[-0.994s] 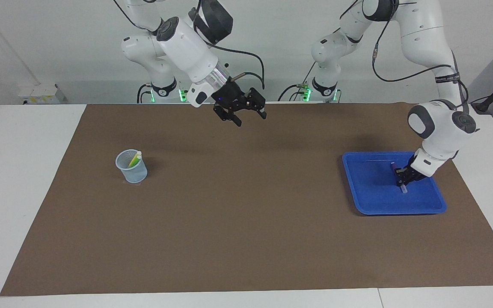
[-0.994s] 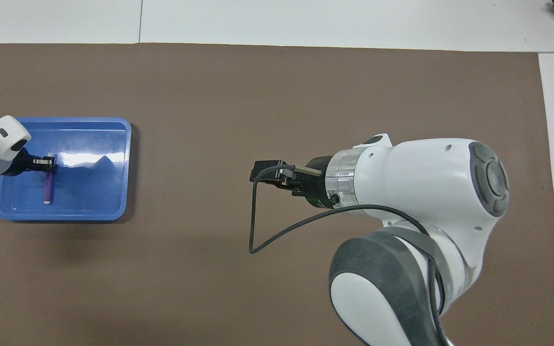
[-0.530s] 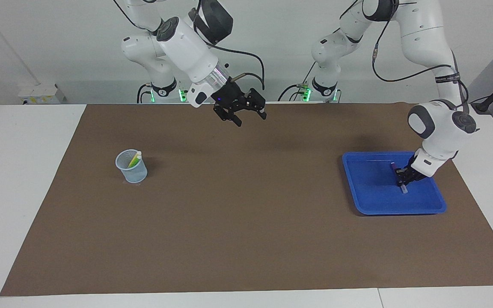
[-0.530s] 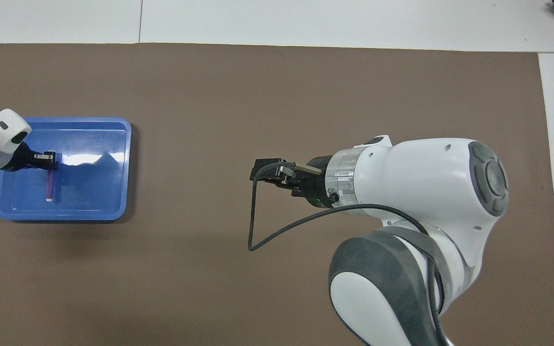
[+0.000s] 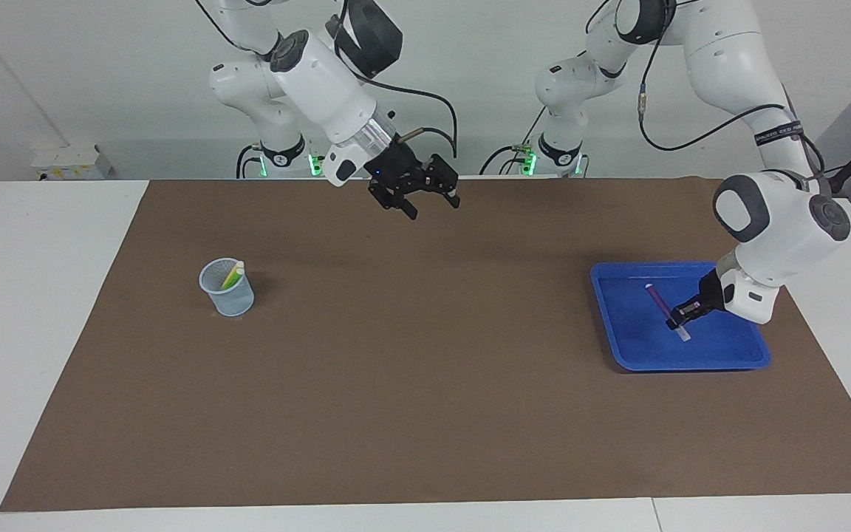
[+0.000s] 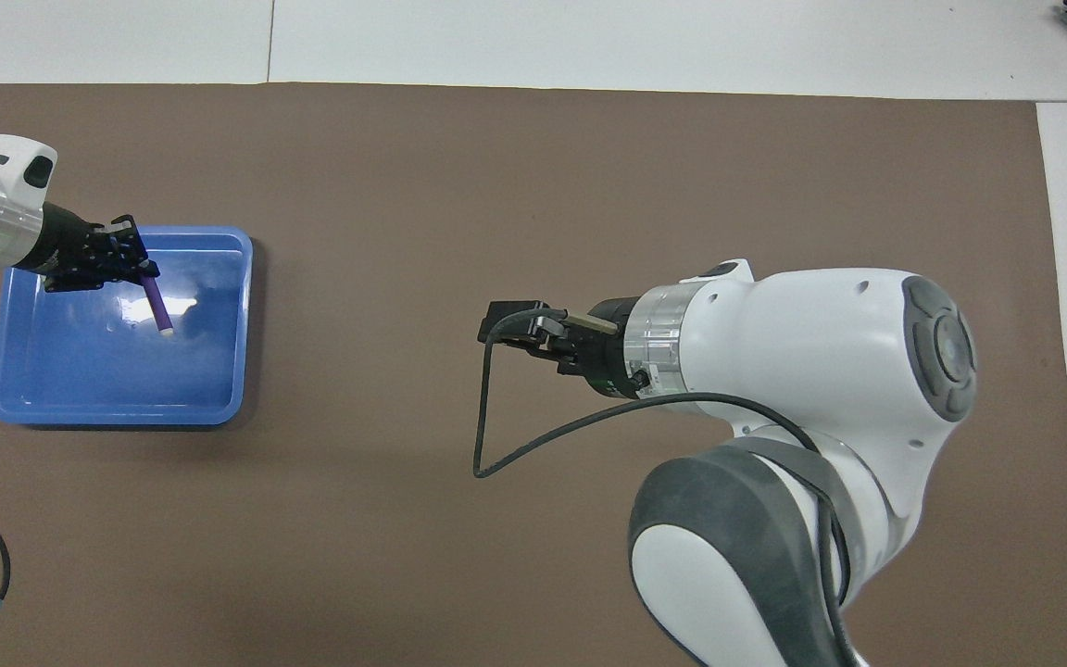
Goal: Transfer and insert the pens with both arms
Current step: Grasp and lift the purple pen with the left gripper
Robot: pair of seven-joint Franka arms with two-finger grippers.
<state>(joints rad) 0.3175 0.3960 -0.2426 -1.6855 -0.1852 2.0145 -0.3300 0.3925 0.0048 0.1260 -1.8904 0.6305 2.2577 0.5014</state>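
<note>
**Purple pen lifted over the blue tray**

While the white bench (image 5: 41, 310) carries a wide brown mat (image 5: 425, 384) under a plain pale wall, two large white arms stand on bases with green lights at the robots' end and work over the mat.

The purple pen (image 5: 658, 301) is a short thin stick with a pale whitish tip. It hangs tilted over the blue tray (image 5: 736, 360), pinched near its pale end by the left gripper (image 5: 677, 316), whose jaws are closed on it; in the overhead view the pen (image 6: 156, 303) slants down from the gripper (image 6: 135, 264) with its pale tip lowest. The tray sits toward the left arm's end of the bench.

Toward the right arm's end stands a pale blue mesh cup (image 5: 227, 287). Inside it lean the green pen (image 5: 230, 279) and the yellow pen (image 5: 236, 274), a whitish end poking above the rim.

The right gripper (image 5: 429, 203) waits in the air over the mat near the robots' edge, its jaws spread wide and holding nothing.

A second ago the purple pen lay flat on the tray floor with the left gripper pressed down on it. Now the pen is off the floor and slanted, and the left wrist has risen and swung outward. The right arm and the cup have stayed as they were.
</note>
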